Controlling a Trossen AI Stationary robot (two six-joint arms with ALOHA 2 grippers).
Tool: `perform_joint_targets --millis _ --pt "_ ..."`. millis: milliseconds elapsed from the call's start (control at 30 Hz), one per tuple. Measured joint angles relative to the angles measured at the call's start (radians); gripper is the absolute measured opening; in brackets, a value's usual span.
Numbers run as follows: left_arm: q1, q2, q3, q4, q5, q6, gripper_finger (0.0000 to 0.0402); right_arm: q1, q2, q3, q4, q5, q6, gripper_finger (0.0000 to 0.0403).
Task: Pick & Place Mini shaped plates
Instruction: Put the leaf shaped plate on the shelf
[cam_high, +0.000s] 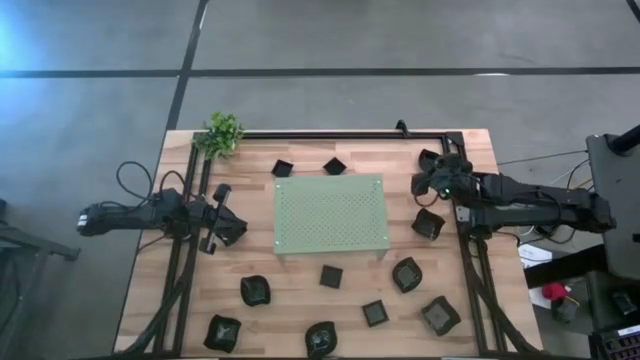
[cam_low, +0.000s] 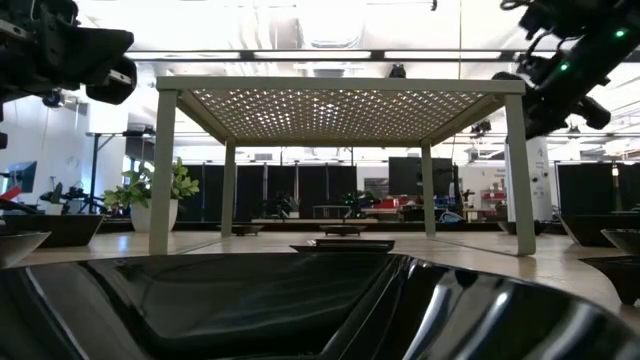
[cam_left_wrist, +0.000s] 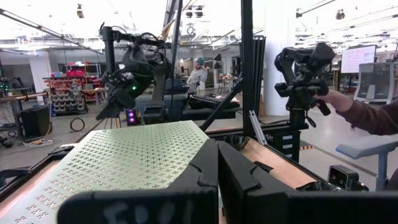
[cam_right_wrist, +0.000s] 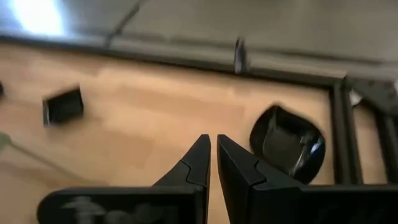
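Nearest us, black mini shaped plates (cam_high: 330, 276) lie scattered on the tabletop (cam_high: 300, 300) around the green stand (cam_high: 331, 214). We see the right gripper (cam_high: 437, 172), fingers nearly closed and empty, at upper right; left gripper (cam_high: 229, 222) closed, mid-left.

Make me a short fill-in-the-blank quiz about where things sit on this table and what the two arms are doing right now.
1. The small green plant stands at the table's far ____ corner.
2. The perforated green stand has ____ black dishes on top of it.
3. The left gripper has its fingers ____.
4. The right gripper holds ____.

Missing words: left; no; shut; nothing
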Motion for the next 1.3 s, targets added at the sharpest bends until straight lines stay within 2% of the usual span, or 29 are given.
perform_joint_targets --millis 133,400,833,1300 --pt "0.0 0.0 0.0 0.0 0.0 0.0 0.0 -0.1 0.068 0.01 0.004 -0.13 -0.042 0.0026" --pt "0.0 0.0 0.0 0.0 0.0 0.0 0.0 -0.258 0.147 0.021 0.005 -0.139 -0.114 0.003" --pt "0.0 0.0 0.0 0.0 0.0 0.0 0.0 -0.318 0.228 0.021 0.013 -0.185 -0.126 0.0108" --pt "0.0 0.0 0.0 0.0 0.0 0.0 0.0 -0.403 0.477 0.021 0.118 -0.243 -0.159 0.0114"
